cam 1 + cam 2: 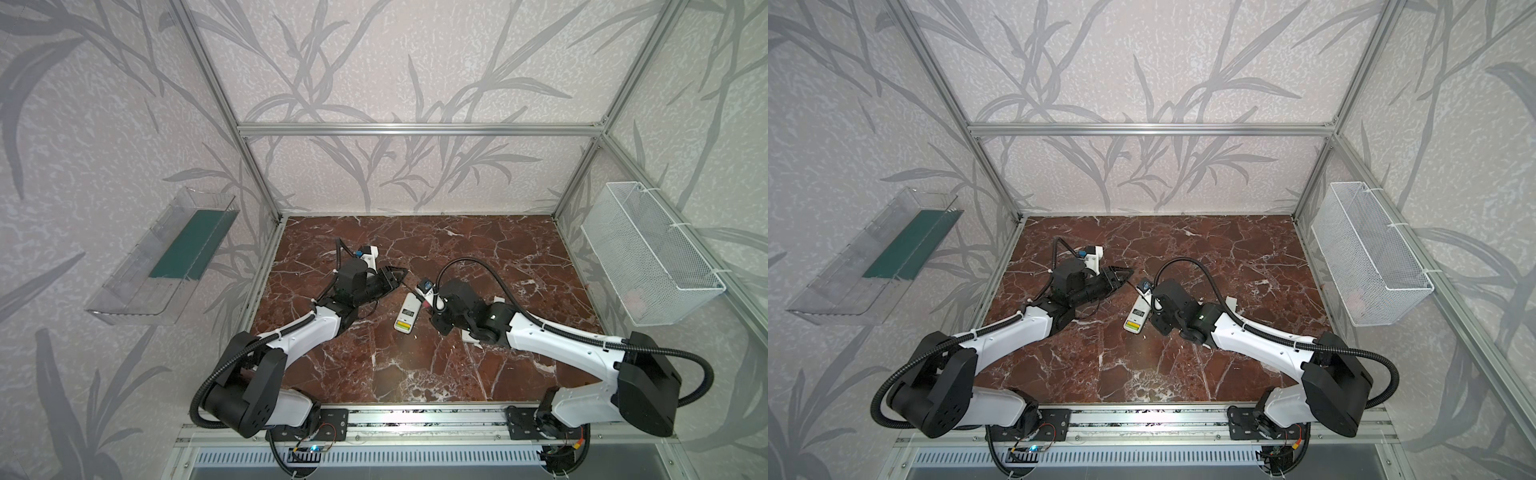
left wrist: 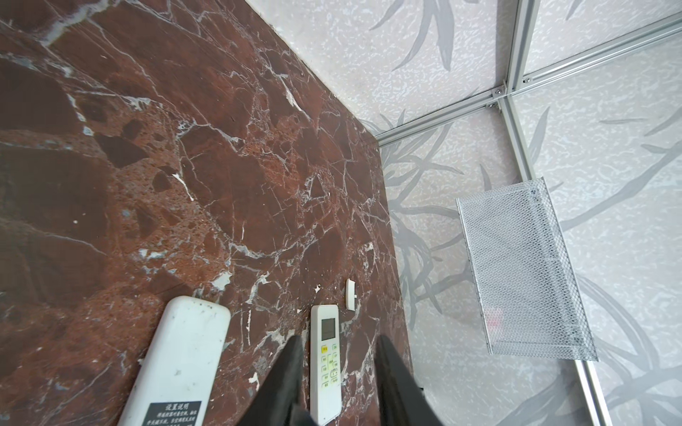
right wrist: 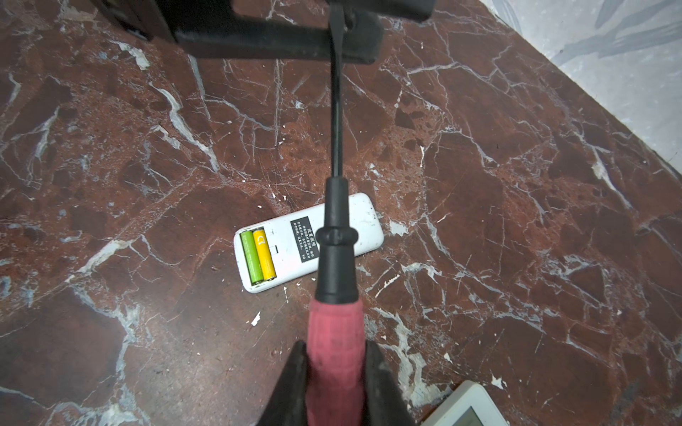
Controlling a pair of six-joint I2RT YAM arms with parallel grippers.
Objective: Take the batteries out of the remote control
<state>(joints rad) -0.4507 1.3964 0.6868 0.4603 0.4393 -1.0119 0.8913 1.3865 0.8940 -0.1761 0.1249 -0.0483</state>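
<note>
Veined red marble; right pincer pinching red-handled, slim-shafted screwdriver; left pincer slightly spread

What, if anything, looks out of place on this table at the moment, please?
The face-down remote has its battery bay uncovered, two batteries inside. A small white piece, probably a cover, lies loose beside a second, face-up remote. White flecks are scattered on the marble.
</note>
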